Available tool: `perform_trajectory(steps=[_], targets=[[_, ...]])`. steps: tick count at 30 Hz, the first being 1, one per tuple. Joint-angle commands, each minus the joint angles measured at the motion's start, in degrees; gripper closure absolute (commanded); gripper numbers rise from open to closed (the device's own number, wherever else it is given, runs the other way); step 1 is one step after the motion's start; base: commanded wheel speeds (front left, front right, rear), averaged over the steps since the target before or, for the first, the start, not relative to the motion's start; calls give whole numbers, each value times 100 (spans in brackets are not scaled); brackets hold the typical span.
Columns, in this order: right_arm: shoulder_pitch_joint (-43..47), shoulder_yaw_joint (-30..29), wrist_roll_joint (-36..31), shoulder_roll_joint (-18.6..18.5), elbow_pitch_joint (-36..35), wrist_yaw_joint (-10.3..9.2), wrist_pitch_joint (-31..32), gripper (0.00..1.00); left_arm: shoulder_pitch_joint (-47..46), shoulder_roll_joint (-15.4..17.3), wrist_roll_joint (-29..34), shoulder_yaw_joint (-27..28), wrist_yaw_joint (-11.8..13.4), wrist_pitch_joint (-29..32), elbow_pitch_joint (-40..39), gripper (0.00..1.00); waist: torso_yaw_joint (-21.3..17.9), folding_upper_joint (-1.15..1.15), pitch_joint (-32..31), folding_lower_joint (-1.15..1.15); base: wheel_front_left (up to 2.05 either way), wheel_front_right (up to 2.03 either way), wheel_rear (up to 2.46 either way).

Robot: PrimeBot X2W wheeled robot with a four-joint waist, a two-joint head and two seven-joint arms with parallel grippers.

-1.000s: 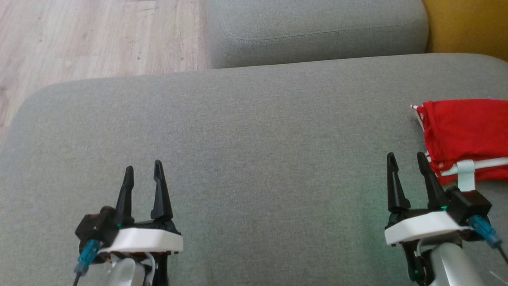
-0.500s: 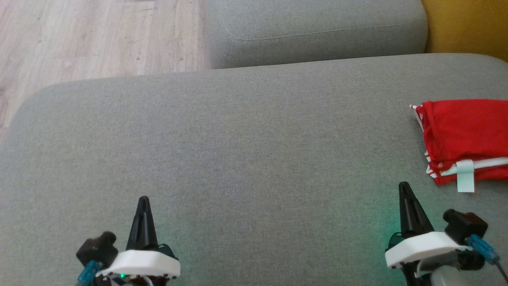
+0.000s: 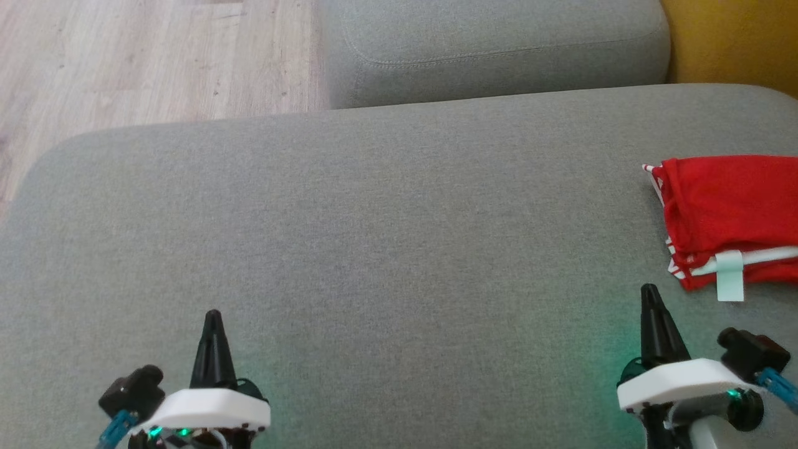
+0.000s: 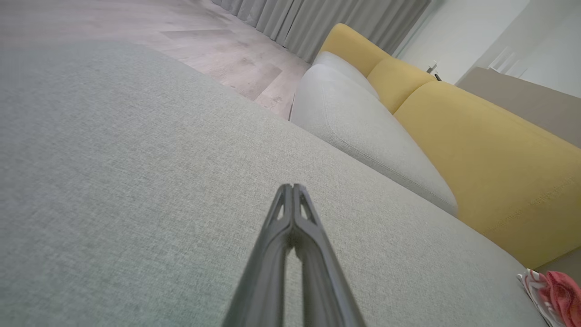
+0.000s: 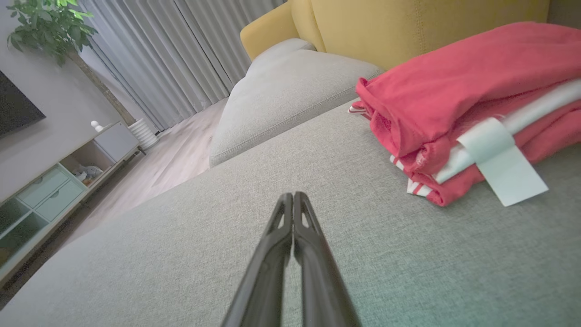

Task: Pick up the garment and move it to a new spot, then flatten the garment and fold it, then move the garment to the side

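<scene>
The folded red garment [image 3: 729, 212] lies at the right edge of the grey sofa seat [image 3: 386, 237], with a pale tag [image 3: 730, 277] hanging from its near side. Both grippers sit along the seat's near edge, fingers pressed together and empty: the left gripper [image 3: 213, 318] toward the left corner, the right gripper [image 3: 650, 294] near the garment but apart from it

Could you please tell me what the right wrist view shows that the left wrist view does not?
Right wrist, not left wrist: the shut right gripper, a leafy green potted plant, a pale sideboard with open shelves and the white tag on the folded red garment with white stripes. Left wrist, not right wrist: the shut left gripper. Both: that garment, the grey fabric sofa seat, the yellow backrest and the grey curtains.
</scene>
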Motion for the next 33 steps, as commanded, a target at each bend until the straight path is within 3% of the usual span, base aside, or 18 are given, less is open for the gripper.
perform_trajectory(steps=[1,33], targets=[[-258,-16,189,-11,-227,-1,42,100,-285,9,-138,115,-31,32,-220,100,-1,0,-1,0,0,0,0],[-320,-216,2241,-18,-433,-2,573,100,-313,21,-1838,537,-210,571,-393,100,-28,0,-20,0,0,0,0]])
